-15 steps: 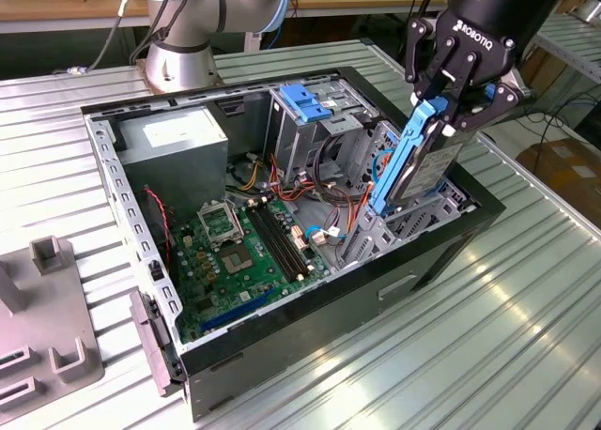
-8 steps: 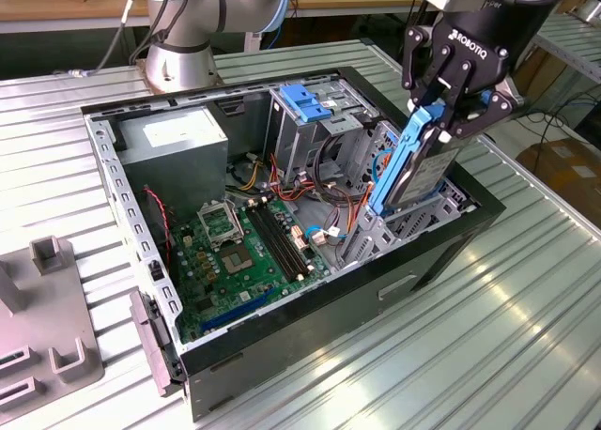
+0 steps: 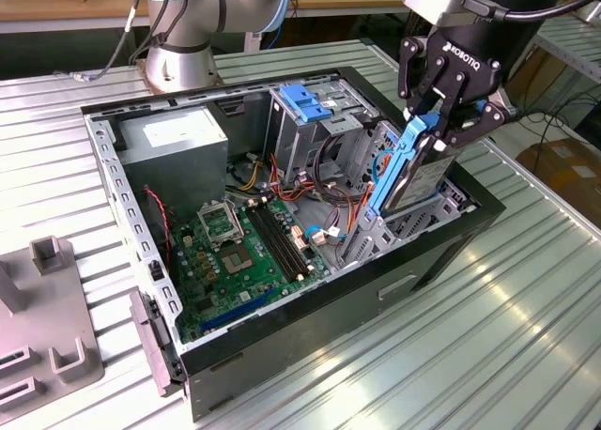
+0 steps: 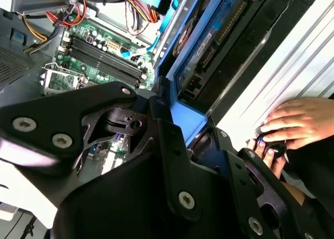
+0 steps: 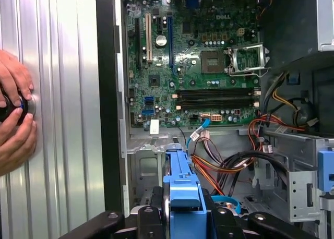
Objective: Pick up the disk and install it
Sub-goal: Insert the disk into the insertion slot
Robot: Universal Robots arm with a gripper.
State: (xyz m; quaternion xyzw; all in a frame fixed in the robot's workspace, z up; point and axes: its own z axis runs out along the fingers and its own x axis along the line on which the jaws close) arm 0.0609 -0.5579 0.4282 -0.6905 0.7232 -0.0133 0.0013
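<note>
Robotics lab or test workshop. Ribbed aluminium table (image 3: 526, 336) carries opened computer case (image 3: 310, 317), motherboard (image 3: 239, 261) exposed. Robot arm base (image 3: 183, 64) stands on table; gripper (image 3: 446, 130) clamped on disk (image 3: 423, 181) above case. Grey fixture plate (image 3: 47, 345) alongside. Wooden workbench (image 3: 56, 3), cardboard boxes (image 3: 568, 167) behind. Person's hand (image 4: 300, 121) on black knob (image 5: 10, 111) on table.

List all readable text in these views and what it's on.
Tool, exterior view: white maker's lettering on its body, a brand mark, not quoted.
Disk, second wrist view: print blurred, unreadable.
Motherboard, first wrist view: "DELL"; other markings too small to read.
Grey box sticker, exterior view: too small to read.
</note>
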